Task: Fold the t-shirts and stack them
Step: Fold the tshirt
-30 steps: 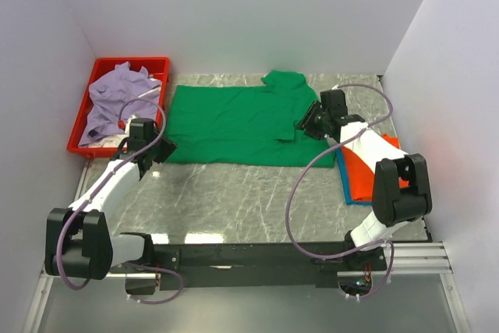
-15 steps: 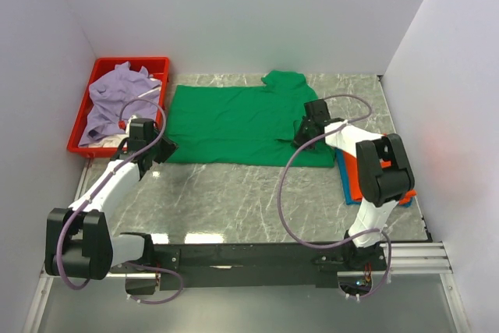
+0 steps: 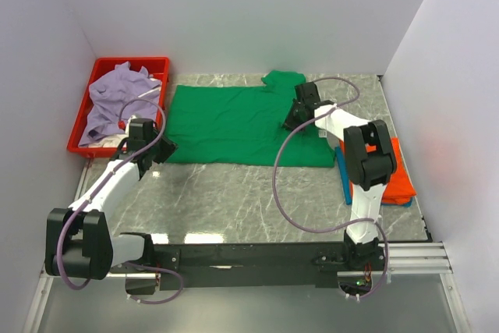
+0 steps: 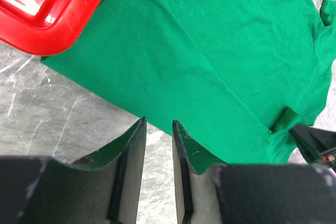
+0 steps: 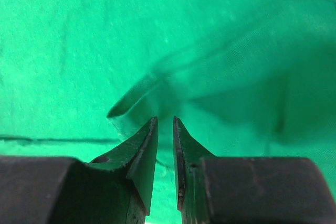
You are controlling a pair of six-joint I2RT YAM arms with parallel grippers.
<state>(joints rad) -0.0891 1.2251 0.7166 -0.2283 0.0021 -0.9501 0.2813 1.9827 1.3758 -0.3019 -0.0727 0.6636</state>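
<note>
- Right gripper (image 5: pixel 165 120) sits on the right side of the green t-shirt (image 3: pixel 226 122), jaws nearly together at a raised fold; a pinch cannot be told.
- Left gripper (image 4: pixel 157 124) hovers at its near-left corner, jaws slightly apart, empty.

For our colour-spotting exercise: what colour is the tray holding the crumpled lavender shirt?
The tray is red, best seen in the top external view.

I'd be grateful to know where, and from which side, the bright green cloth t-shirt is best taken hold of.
Probably the raised fold of cloth on its right side, approached from above: the bright green cloth t-shirt lies flat on the grey marble table, so only that lifted loop offers something to pinch.
</note>
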